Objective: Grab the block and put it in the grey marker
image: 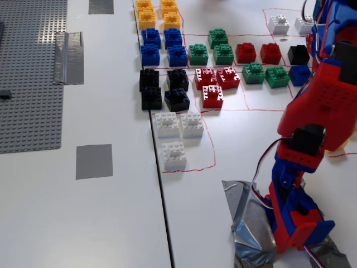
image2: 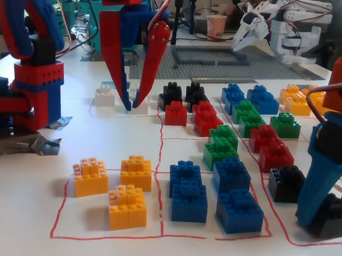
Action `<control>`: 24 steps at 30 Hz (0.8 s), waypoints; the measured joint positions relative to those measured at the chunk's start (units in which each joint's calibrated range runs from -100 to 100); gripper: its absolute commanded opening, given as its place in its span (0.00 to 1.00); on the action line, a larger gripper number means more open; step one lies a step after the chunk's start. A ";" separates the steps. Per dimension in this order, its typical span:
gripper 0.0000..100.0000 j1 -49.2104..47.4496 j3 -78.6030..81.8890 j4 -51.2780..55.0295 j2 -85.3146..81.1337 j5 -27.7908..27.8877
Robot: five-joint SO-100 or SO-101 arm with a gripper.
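Honestly, my gripper [image2: 129,105] (fingers apart, empty) hangs high up on the yellow blocks' side, well short of the white blocks [image2: 105,96]; crowding could knock neighbours.

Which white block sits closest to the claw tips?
In a fixed view, the claw hangs open well short of the white block immediately left of it; other whites are hidden behind the claw.
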 measured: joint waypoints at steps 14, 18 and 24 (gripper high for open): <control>0.19 8.05 -12.81 1.13 10.43 4.74; 0.21 9.44 -15.99 2.02 14.60 4.74; 0.22 10.54 -22.25 2.18 20.78 4.74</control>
